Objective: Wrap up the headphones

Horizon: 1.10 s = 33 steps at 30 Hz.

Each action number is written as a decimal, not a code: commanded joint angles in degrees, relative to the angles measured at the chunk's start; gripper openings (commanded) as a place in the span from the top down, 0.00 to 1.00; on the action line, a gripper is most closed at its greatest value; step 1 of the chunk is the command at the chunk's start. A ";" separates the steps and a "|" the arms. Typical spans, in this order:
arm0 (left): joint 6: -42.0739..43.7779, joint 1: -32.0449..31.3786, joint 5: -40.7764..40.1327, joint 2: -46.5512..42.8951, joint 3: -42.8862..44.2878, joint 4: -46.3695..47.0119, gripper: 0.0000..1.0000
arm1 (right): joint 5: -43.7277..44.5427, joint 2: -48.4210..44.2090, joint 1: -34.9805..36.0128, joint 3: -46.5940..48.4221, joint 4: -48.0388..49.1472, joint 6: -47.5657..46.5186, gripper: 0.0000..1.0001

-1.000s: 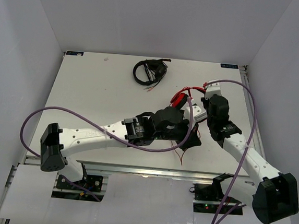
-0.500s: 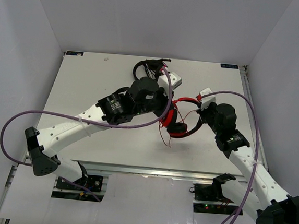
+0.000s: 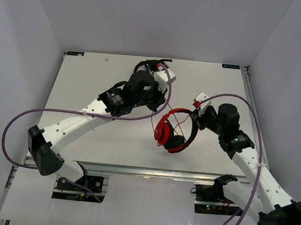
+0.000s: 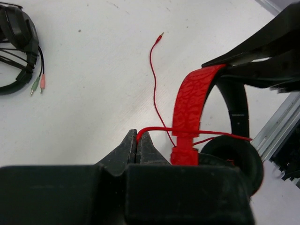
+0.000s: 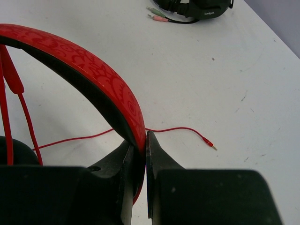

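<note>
Above the table (image 3: 84, 91), headphones (image 3: 164, 130) have shifted nearer; right jaws clamp headband (image 5: 93, 79), left jaws pinch cable (image 4: 154, 128).

Right wrist: red headphones (image 5: 93, 77) run off left edge, black headphones (image 5: 197, 7) off top edge.

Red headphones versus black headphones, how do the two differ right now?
The red headphones are clamped by the headband in the right tool; the black headphones lie free on the table. The red headphones' thin red cable is pinched in the left tool and ends in one plug; the black headphones' cable ends in green and pink plugs. Both are wired.
</note>
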 commanded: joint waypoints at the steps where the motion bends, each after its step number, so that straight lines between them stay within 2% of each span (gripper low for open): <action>1: 0.52 3.07 3.36 -5.67 -5.99 5.10 1.00 | -8.26 -1.75 -1.70 4.98 -1.73 3.77 0.92; 9: -1.94 6.17 11.35 -11.03 -15.44 12.77 1.00 | -13.11 0.06 -5.36 8.15 -2.30 9.14 0.92; 17: -4.47 6.84 16.85 -11.51 -22.03 19.93 0.98 | -18.72 2.09 -9.59 9.84 -2.29 13.96 0.92; 19: -5.92 6.84 17.70 -11.21 -23.17 22.73 0.88 | -20.37 2.93 -10.64 10.69 -2.24 15.23 0.92; 27: -10.79 6.90 20.99 -10.88 -29.04 34.56 0.60 | -26.85 4.92 -14.18 12.96 -2.11 21.07 0.92; 33: -14.19 6.98 21.74 -11.69 -40.06 48.11 0.37 | -28.00 5.55 -14.94 16.09 -2.36 24.69 0.92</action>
